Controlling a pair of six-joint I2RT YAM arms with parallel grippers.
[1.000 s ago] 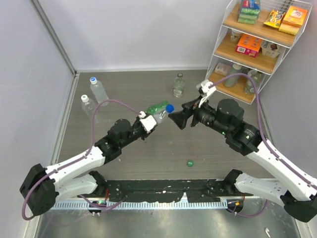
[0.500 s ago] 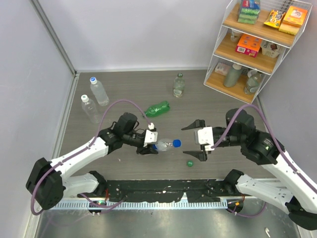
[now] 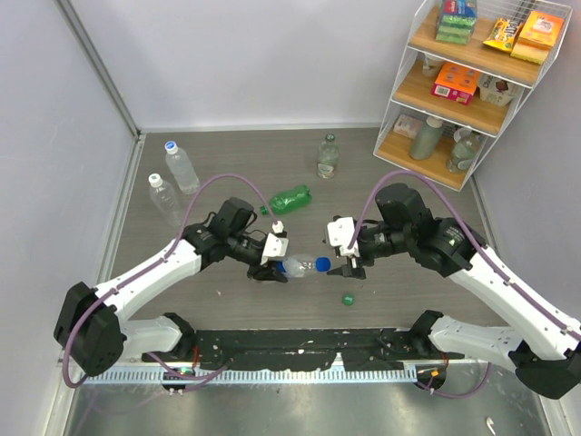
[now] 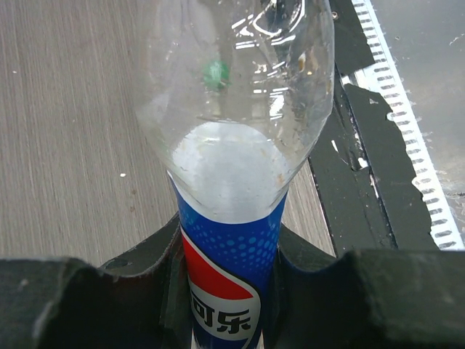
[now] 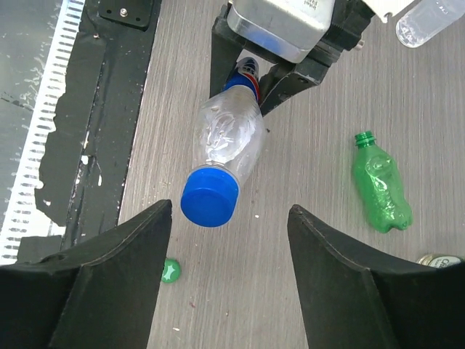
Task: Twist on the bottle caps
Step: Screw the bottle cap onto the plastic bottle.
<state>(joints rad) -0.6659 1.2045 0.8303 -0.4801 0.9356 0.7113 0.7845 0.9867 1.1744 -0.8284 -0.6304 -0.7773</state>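
My left gripper (image 3: 275, 263) is shut on the blue cola label of a clear bottle (image 3: 298, 265), held level above the table with its neck pointing right. A blue cap (image 3: 322, 264) sits on that neck. In the left wrist view both fingers (image 4: 145, 269) clamp the labelled bottle (image 4: 232, 145). My right gripper (image 3: 339, 252) stands open just right of the cap. In the right wrist view the blue cap (image 5: 210, 195) lies ahead of the gripper (image 5: 229, 218), near its left finger and untouched. An uncapped green bottle (image 3: 290, 198) lies behind. A green cap (image 3: 348, 298) lies on the table.
Two clear capped bottles (image 3: 182, 166) (image 3: 163, 198) stand at the far left. A small bottle (image 3: 328, 156) stands at the back middle. A wire shelf (image 3: 472, 82) with snacks fills the back right corner. A black strip (image 3: 300, 350) runs along the near edge.
The left arm brought the cola bottle from mid-table toward the near edge, then held still. The right gripper swung round, closed in on the blue cap and narrowed slightly.
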